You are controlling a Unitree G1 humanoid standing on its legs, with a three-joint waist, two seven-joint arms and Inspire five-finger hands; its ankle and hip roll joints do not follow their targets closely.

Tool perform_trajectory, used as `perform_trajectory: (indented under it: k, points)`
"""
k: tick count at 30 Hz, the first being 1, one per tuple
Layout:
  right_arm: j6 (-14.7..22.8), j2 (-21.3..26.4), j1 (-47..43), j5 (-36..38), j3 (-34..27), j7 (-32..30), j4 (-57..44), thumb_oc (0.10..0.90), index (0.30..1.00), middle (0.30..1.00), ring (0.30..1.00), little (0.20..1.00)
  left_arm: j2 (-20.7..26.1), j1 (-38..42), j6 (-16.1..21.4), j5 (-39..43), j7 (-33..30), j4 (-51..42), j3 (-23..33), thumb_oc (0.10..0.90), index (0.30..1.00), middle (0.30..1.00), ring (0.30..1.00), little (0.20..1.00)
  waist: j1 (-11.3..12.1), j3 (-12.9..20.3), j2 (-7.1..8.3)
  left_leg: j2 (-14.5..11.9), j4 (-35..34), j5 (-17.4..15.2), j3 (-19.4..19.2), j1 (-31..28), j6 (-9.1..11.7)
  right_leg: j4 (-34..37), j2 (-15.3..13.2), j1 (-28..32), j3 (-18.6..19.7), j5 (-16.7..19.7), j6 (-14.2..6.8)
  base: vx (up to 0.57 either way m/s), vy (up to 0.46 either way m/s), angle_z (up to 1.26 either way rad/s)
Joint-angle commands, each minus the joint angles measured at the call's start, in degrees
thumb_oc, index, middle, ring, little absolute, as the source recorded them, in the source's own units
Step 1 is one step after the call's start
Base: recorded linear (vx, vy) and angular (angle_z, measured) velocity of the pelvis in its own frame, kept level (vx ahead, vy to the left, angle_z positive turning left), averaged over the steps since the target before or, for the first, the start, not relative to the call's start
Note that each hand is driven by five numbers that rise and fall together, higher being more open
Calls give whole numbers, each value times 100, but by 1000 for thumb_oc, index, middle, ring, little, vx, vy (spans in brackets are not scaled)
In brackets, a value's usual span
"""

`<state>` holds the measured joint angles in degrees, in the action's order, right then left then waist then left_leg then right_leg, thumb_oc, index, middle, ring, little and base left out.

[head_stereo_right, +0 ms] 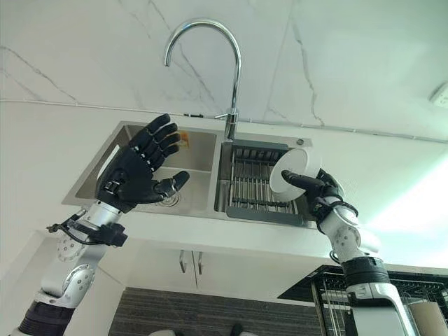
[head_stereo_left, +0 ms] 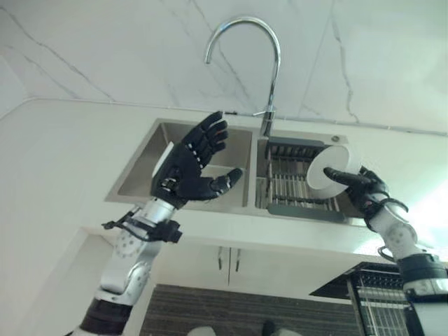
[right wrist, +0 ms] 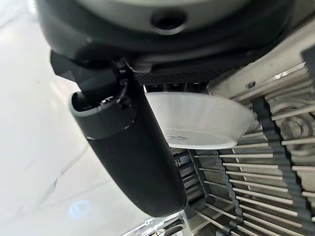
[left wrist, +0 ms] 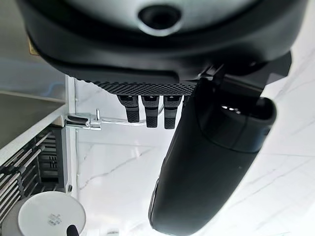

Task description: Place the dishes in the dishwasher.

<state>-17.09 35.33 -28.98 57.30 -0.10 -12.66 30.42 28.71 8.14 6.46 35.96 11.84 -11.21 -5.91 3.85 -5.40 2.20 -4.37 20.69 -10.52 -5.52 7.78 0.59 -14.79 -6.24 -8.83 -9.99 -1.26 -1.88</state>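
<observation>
A small white dish (head_stereo_left: 330, 168) is held by the right hand (head_stereo_left: 364, 190) over the drying rack (head_stereo_left: 294, 183) that sits in the right basin of the sink (head_stereo_left: 175, 136). From its look, the dish is judged to be light, rigid and glazed, so it is likely to be slippery and to chip or break if dropped against the steel rack. The rim is judged the best place for a hold, with the thumb on 1 face and the fingers on the other, and that is the hold seen here: in the right wrist view the thumb (right wrist: 130, 152) is laid across the near face of the dish (right wrist: 202, 123) while the fingers curl behind its rim. In the eye views the dish is tilted almost on edge, its face turned toward the camera, and it lies at about 10 o'clock from the right hand's palm. The dish does not touch the rack.

The left hand (head_stereo_left: 192, 164) is raised over the left basin with its fingers spread and straight, holding nothing; the dish is seen at about 3 o'clock from it, well apart. The tap (head_stereo_left: 245, 49) stands at 12 o'clock between the 2 basins. A wire basket (head_stereo_right: 378, 301), judged to belong to the dishwasher, is seen at about 5 o'clock from the dish, below the counter edge.
</observation>
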Motion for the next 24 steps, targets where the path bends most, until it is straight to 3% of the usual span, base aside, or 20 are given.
perform_trajectory:
  k: [1,2,4,14,17,21,22,24]
  points:
    - [779,554,-903,444,-105,72,117,515,472,472,472,472,324,555,493,400,54,-260,-283,800,900,900,900,900,134,596,101,-140,-350,88,273,-133,296,-240,-315,340,56,-507,-400,-10,14,4]
    - [857,576,-1008,441,-115,7,219,400,300,300,300,300,333,558,508,424,62,-243,-303,800,900,900,900,900,156,601,95,-132,-350,87,286,-132,295,-240,-315,345,49,-511,-396,0,0,0]
    - [1027,618,-1223,446,-80,-87,496,400,300,300,300,300,350,585,531,452,46,-216,-369,800,900,900,900,900,207,610,86,-111,-350,92,321,-128,290,-240,-317,356,33,-515,-391,-14,23,13]
    - [1069,923,-1814,293,241,-101,1361,400,300,300,300,300,456,596,319,993,354,-214,-549,800,900,900,900,900,325,611,51,-59,-350,127,379,-113,275,-240,-343,381,-44,-511,-375,-7,7,7]
    - [1146,937,-1772,284,234,94,1192,400,300,300,300,300,407,516,-103,1895,965,-322,-565,800,900,900,900,900,291,616,29,-75,-350,129,359,-127,285,-240,-342,377,-28,-501,-379,0,0,0]
    - [1338,905,-1681,317,180,122,764,400,300,300,300,300,318,444,-478,2349,1516,-418,-623,800,900,900,900,900,216,609,7,-99,-350,118,295,-143,288,-240,-335,355,2,-488,-379,10,22,-2]
    - [1501,878,-1590,526,48,164,266,400,300,300,300,300,221,373,-1040,2840,2092,-509,-700,800,900,900,900,900,134,607,-17,-116,-350,103,239,-151,291,-240,-330,320,51,-470,-391,25,71,-4]
    - [1644,835,-1500,612,-69,160,-268,400,300,300,300,300,126,277,-1559,3165,2696,-578,-816,800,900,900,900,900,40,603,-46,-119,-350,76,187,-165,285,-240,-330,283,108,-451,-410,28,97,-8]
